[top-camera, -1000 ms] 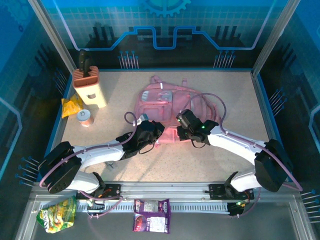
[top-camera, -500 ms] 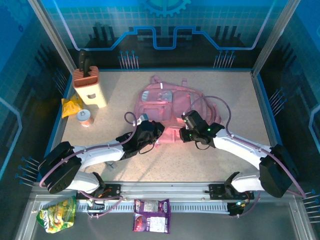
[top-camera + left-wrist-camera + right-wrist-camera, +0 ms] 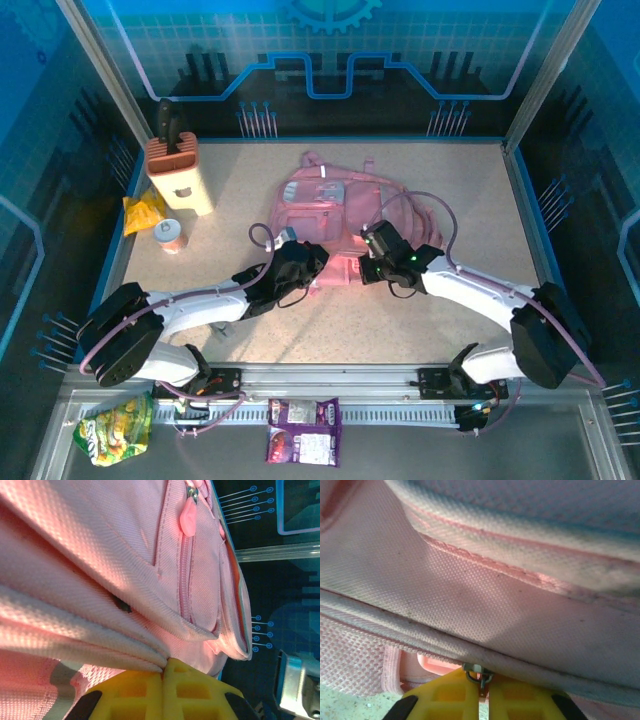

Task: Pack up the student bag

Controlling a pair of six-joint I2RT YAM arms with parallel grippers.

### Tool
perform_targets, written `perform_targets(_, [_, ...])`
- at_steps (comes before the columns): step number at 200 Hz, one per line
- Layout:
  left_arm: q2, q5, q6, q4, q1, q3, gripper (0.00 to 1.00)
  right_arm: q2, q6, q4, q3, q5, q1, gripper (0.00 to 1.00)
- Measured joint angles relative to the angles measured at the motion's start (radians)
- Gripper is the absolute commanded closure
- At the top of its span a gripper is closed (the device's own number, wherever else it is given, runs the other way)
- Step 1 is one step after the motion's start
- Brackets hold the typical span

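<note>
The pink student bag (image 3: 330,195) is laid flat on the speckled table (image 3: 480,200), about in the middle of it. The near edge of the bag is reached by both arms.

The left gripper (image 3: 163,662) is seen at the near left corner of the bag. Its yellow fingers (image 3: 135,690) are pressed together, and a fold of the bag's pink cloth is pinched between them. Just past that fold, a closed zip is seen on the bag, with a pink pull (image 3: 189,517) hung from it.

The right gripper (image 3: 481,677) is placed at the near edge of the bag, a little to the right of its middle. Its fingers are nearly shut and still closing. A small metal ring (image 3: 479,672) on the bag's seam is seen right at their tips, and pink cloth is folded above it.

To the left of the bag, well apart from it, a wooden knife block (image 3: 180,175) is stood upright. A yellow packet (image 3: 143,212) and a small jar (image 3: 172,236) are set near the block, also to the left of the bag.

Nearer than the bag, past the table's edge, a green packet (image 3: 115,428) and a purple packet (image 3: 303,432) are laid on a grey ledge (image 3: 420,440).
</note>
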Motion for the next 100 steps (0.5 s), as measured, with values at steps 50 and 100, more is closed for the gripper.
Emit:
perform_targets(50, [-0.025,0.051,0.007,0.001,0.053,-0.007,1.0,-0.071,-0.021,-0.01,-0.043,-0.012,-0.049,1.0])
perform_targets(100, [-0.038,0.158,0.058,-0.034,0.176,-0.008,1.0,-0.115,-0.035,-0.045,-0.079,-0.009,-0.116,1.0])
